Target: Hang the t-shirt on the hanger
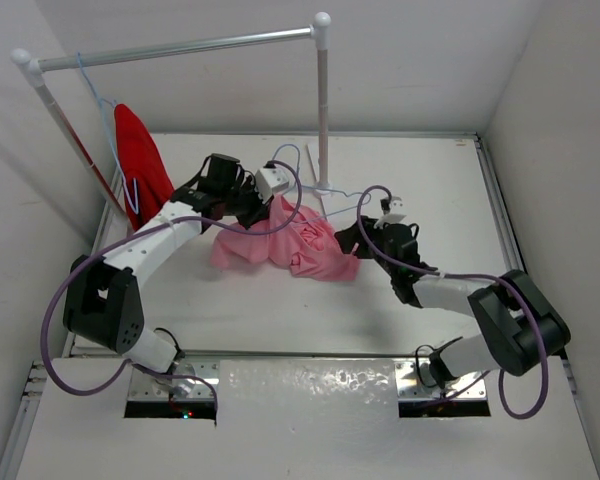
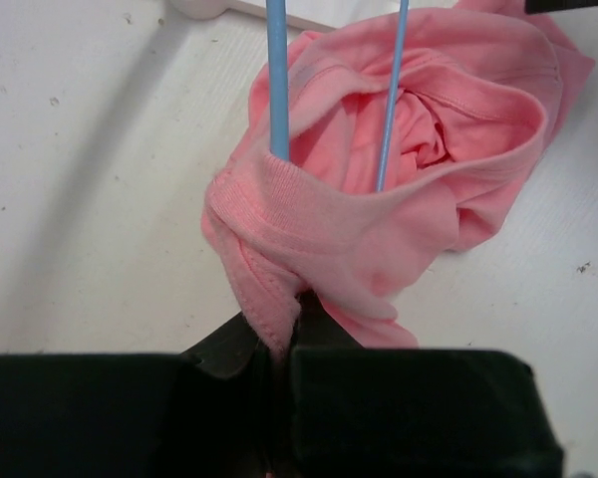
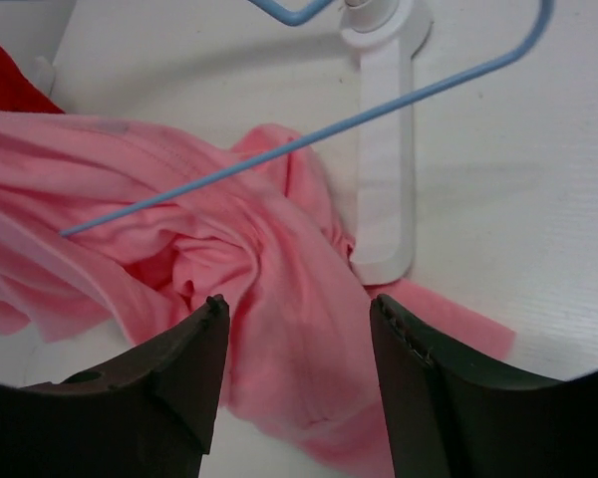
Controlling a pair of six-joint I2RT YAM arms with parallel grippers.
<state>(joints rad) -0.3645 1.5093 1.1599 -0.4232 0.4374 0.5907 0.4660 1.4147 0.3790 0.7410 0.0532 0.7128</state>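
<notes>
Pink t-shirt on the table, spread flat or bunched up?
Bunched up: the pink t-shirt lies crumpled in folds, the light-blue wire hanger poking into one opening.

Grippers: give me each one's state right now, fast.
Left gripper: closed, pinching the pink t-shirt by its ribbed edge.
Right gripper: open, holding nothing, jaws apart over the pink t-shirt.

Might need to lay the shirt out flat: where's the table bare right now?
Bare white tabletop lies in the near strip between the crumpled pink t-shirt and the table's near edge, and in the far right corner between the white rack post and the right edge. It is crowded around the rack's foot, where shirt and thin light-blue wire hanger bunch.
</notes>
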